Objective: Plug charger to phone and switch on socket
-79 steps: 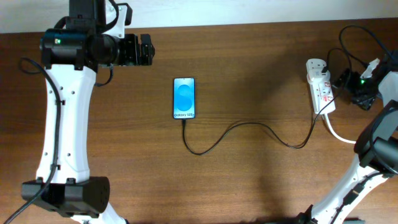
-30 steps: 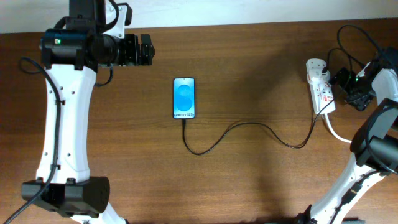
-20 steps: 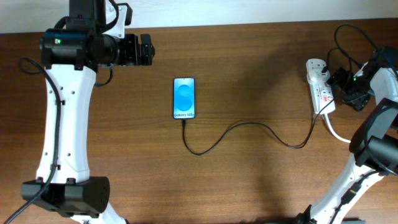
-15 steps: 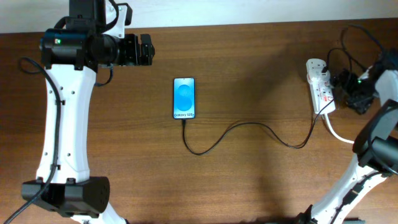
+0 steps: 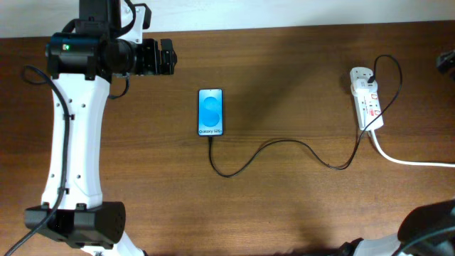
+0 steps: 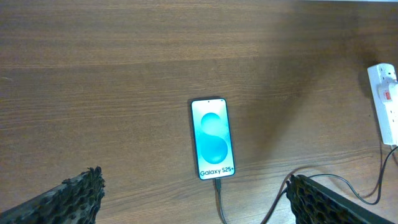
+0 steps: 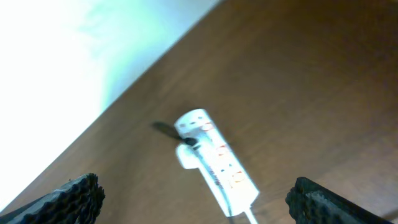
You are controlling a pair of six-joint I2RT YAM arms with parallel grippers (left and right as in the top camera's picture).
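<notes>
Pulling clear of the socket (image 5: pixel 367 99), the right arm has left nearly all of the overhead view. Half a second ago its wrist hung just beside the strip's right side. Now only a dark scrap shows at the right edge and part of the arm in the near right corner. From the right wrist camera the right end effector (image 7: pixel 194 186) looks down on the socket from high above, fingers (image 7: pixel 74 196) spread wide with nothing between them (the view is blurred, and the switch position cannot be read).

The thick white lead (image 5: pixel 412 162), partly covered by the arm before, now shows all the way to the right edge. Nothing else has shifted. The phone (image 5: pixel 210 112) lies flat left of centre on the counter (image 5: pixel 298 206), screen lit blue. The charger (image 5: pixel 284 142) sits plugged into its near end, curling right to the socket and looping up past the strip's far end. The left end effector (image 5: pixel 169 57) holds its place near the counter's far edge, beyond and left of the phone, fingers parted and empty.

The socket lies close to the right edge and near the far edge. Bare wood stretches between it and the phone, crossed only by the black cable. A broad open band runs along the near side.
</notes>
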